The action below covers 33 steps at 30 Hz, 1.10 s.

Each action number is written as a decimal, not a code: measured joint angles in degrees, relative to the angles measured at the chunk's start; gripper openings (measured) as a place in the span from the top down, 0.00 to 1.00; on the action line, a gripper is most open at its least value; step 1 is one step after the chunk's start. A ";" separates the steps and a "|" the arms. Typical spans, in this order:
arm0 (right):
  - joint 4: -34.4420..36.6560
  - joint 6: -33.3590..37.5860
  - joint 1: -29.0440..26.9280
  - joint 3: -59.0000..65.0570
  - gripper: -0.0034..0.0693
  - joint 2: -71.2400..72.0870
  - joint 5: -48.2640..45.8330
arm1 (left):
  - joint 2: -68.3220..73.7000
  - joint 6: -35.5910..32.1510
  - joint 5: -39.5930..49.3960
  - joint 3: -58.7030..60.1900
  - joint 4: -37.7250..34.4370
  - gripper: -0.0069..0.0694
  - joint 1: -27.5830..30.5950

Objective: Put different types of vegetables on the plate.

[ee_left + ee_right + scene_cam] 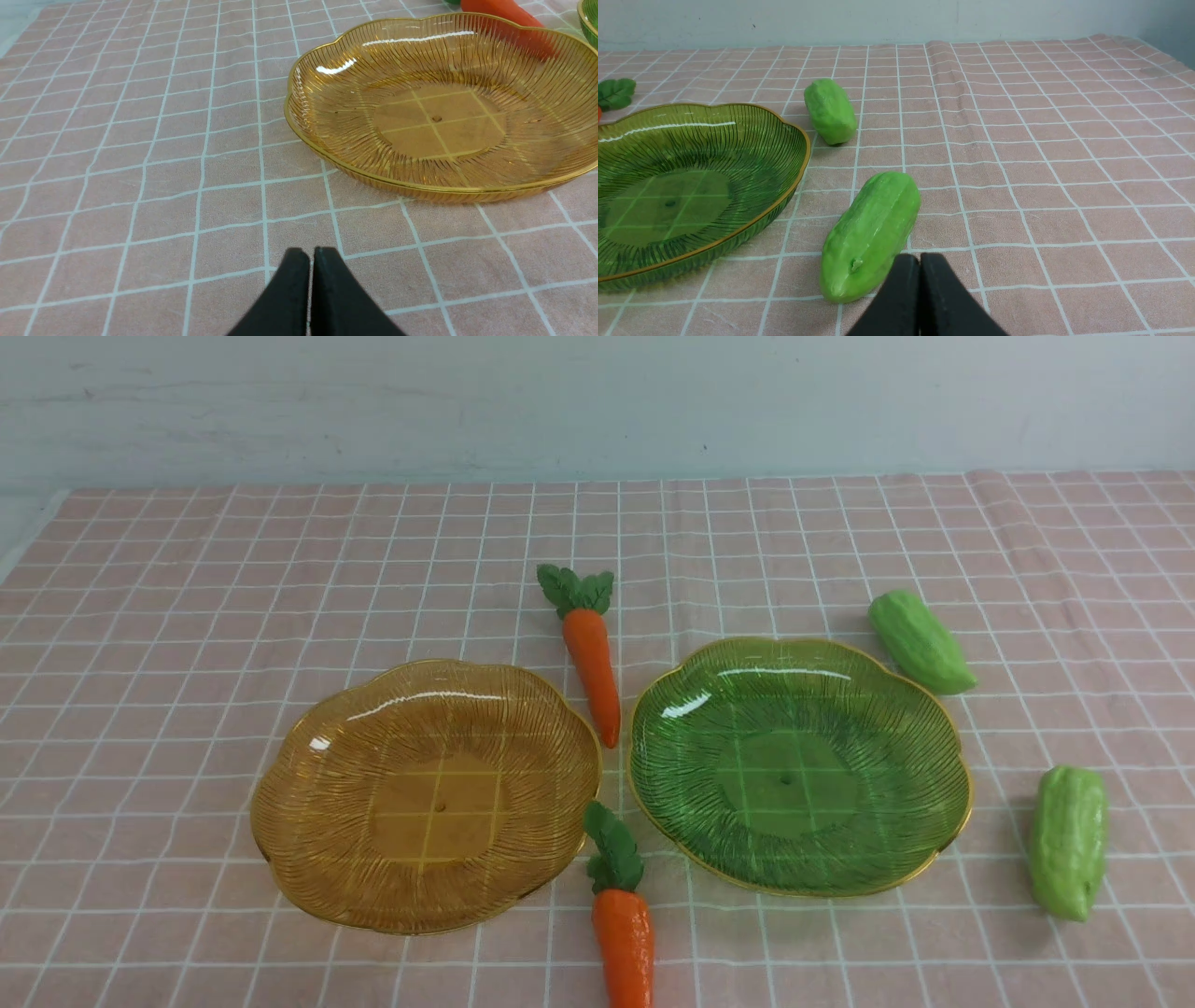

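Two empty ribbed glass plates sit side by side: an amber plate (308, 775) (327, 140) on the left and a green plate (924, 728) (775, 140) on the right. One orange carrot (593, 658) (495, 8) lies between them at the back, another carrot (624, 938) between them at the front. A light green gourd (920, 642) (830, 111) rests behind the green plate's right side, a second gourd (1069, 840) (871, 233) to its right. My left gripper (311, 254) is shut and empty, short of the amber plate. My right gripper (920, 260) is shut and empty, above and short of the nearer gourd. Neither gripper shows in the front view.
A pink checked cloth (187, 616) covers the table, with a raised fold (943, 70) running toward the back. A pale wall (597, 401) stands behind the table's far edge.
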State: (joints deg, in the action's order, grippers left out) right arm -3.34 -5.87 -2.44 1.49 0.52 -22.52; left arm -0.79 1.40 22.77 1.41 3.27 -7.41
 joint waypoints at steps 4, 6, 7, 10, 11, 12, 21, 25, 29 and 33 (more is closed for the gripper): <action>0.00 0.00 0.00 0.00 0.98 0.00 0.00 | 0.00 0.00 0.00 0.00 0.00 0.91 0.00; 0.00 0.00 0.00 0.00 0.98 0.00 0.00 | 0.00 0.00 0.00 0.00 0.00 0.91 0.00; 0.00 0.00 0.00 0.00 0.98 0.00 0.00 | 0.00 0.00 0.00 0.00 0.00 0.91 0.00; 0.00 0.00 0.00 0.00 0.98 0.00 0.00 | 0.00 0.00 0.00 0.00 0.00 0.91 0.00; 0.00 0.00 0.00 0.00 0.98 0.00 0.00 | 0.00 0.00 0.00 0.00 0.00 0.91 0.00; 0.00 0.00 0.00 0.00 0.98 0.00 0.00 | 0.00 0.00 0.00 0.00 0.06 0.91 0.00; 0.00 0.00 0.00 0.00 0.98 0.00 0.00 | 0.00 3.12 -4.59 0.19 -1.06 0.91 0.00; 0.00 0.00 0.00 0.00 0.98 0.00 0.00 | 0.00 7.57 -10.18 0.19 -5.60 0.91 0.00; 0.00 0.00 0.00 0.00 0.98 0.00 0.00 | 0.00 9.85 -13.53 0.19 -7.29 0.91 0.00; 0.27 0.00 0.00 0.00 0.98 0.00 0.00 | 0.00 12.58 -18.74 0.19 -8.67 0.91 0.00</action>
State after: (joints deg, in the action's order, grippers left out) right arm -3.08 -5.87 -2.44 1.49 0.52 -22.52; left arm -0.79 13.98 4.04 1.60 -5.39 -7.41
